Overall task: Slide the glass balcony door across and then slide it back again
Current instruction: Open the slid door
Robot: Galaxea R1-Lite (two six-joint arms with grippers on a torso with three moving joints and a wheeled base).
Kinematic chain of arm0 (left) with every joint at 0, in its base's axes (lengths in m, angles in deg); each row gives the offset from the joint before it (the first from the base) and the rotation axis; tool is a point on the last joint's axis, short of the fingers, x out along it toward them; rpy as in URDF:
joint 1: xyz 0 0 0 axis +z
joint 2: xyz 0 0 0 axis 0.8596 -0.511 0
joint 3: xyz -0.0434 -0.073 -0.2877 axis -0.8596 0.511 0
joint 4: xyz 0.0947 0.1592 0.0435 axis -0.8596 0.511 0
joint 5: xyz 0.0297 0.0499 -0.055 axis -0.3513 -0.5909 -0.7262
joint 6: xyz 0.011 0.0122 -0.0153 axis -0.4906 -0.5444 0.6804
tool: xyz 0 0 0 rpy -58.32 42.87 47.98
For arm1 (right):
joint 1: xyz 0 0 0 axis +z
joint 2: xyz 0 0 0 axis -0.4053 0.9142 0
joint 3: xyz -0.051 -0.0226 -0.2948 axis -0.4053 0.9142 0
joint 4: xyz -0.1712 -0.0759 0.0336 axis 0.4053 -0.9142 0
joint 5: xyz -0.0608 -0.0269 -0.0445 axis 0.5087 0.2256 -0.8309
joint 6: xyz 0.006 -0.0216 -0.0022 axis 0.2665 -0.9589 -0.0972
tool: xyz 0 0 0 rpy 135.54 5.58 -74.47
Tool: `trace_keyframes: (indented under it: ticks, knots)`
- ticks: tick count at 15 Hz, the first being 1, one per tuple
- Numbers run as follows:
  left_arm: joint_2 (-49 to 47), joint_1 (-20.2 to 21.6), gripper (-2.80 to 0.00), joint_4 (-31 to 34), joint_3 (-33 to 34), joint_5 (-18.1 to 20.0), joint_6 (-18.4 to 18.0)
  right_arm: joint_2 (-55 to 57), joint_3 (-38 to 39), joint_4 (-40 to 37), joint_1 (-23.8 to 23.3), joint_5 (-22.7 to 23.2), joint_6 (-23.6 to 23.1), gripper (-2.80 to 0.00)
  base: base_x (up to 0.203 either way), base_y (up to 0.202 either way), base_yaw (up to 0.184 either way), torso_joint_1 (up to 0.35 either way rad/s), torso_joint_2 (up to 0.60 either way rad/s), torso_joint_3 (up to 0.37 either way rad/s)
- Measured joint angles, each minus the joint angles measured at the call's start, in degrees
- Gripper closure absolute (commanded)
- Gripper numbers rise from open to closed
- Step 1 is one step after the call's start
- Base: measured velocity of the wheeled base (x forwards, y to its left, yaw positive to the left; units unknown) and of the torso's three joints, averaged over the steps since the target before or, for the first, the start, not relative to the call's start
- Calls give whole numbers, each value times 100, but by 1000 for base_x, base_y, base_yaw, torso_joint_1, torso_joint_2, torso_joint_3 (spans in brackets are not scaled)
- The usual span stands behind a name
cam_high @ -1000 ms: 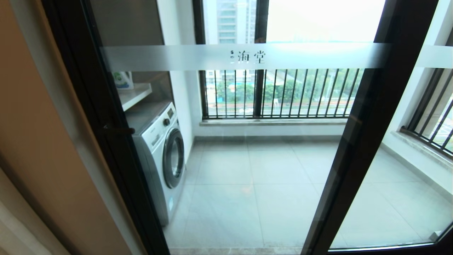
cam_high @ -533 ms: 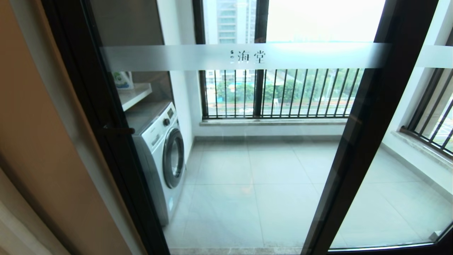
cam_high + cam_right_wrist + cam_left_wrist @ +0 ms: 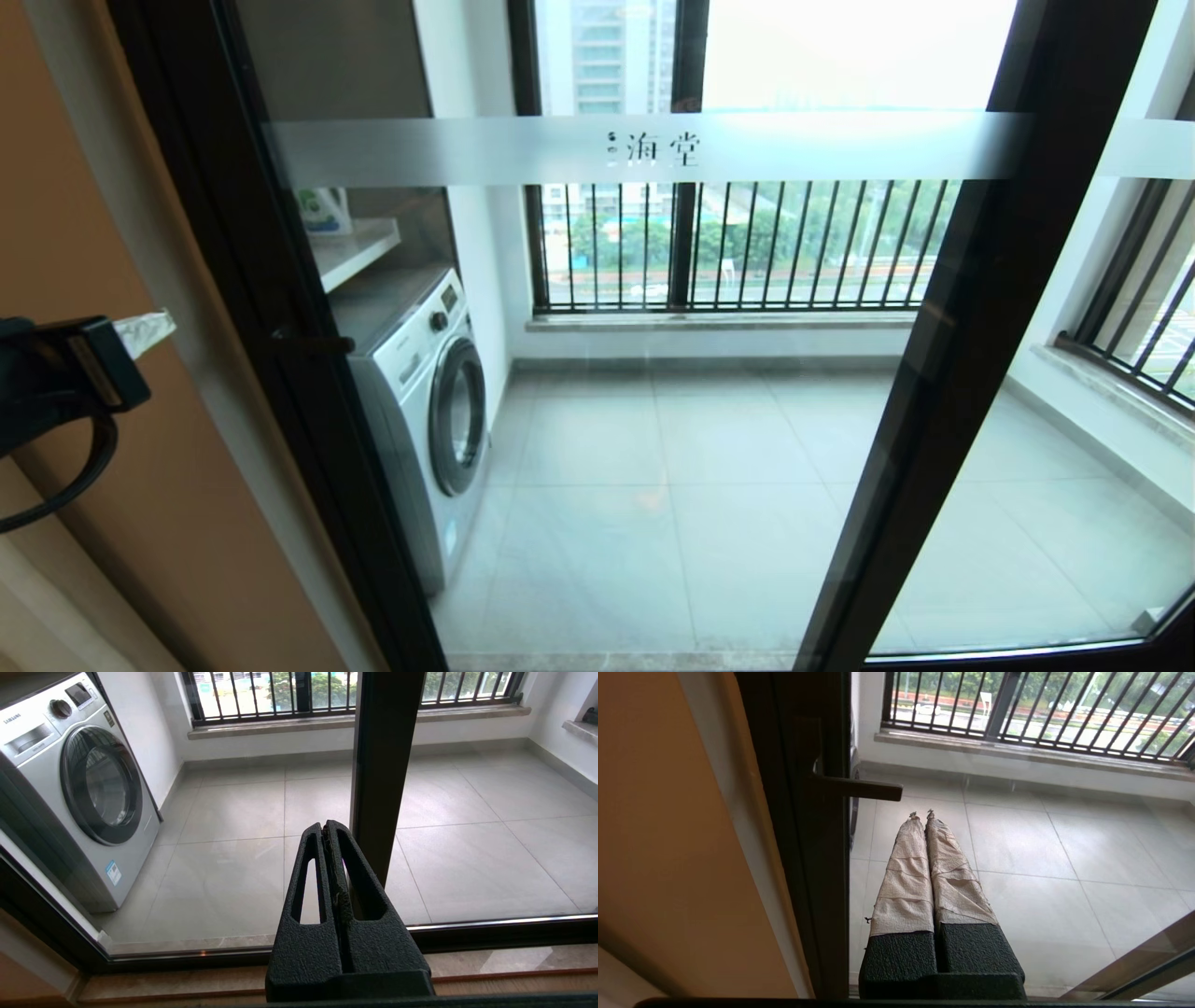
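Observation:
The glass balcony door (image 3: 653,149) fills the head view, its frosted band printed with characters, and it stands against the left jamb. Its small dark handle (image 3: 317,343) juts from the left stile. My left gripper (image 3: 166,324) reaches in from the left edge at handle height, short of the stile. In the left wrist view the gripper (image 3: 922,813) is shut, its tape-wrapped fingers (image 3: 906,872) empty, just below and beside the handle (image 3: 857,788). My right gripper (image 3: 325,826) is shut and empty, low before the glass near a dark stile (image 3: 385,756). It is out of the head view.
A second dark-framed panel (image 3: 1120,392) with a plain frosted band overlaps at the right. Behind the glass are a washing machine (image 3: 429,411), a shelf (image 3: 359,247), tiled floor and barred windows (image 3: 728,243). An orange-brown wall (image 3: 84,233) lies to the left of the jamb.
My left gripper has come into the head view from the left edge, toward the door handle. The door has not moved.

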Motion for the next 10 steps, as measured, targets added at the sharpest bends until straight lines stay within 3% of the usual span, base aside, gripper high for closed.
trace_keyframes:
  ticks: [6, 10]
  knots:
    - [-1966, 173, 0, -1169, -915, 13, 250, 0, 0, -1, 0, 0, -1, 0, 0, 0, 0, 0, 0, 0]
    - [-2607, 184, 0, -1220, -1548, 118, 242, 0, 0, 0, 0, 0, 1, 0, 0, 0, 0, 0, 0, 0]
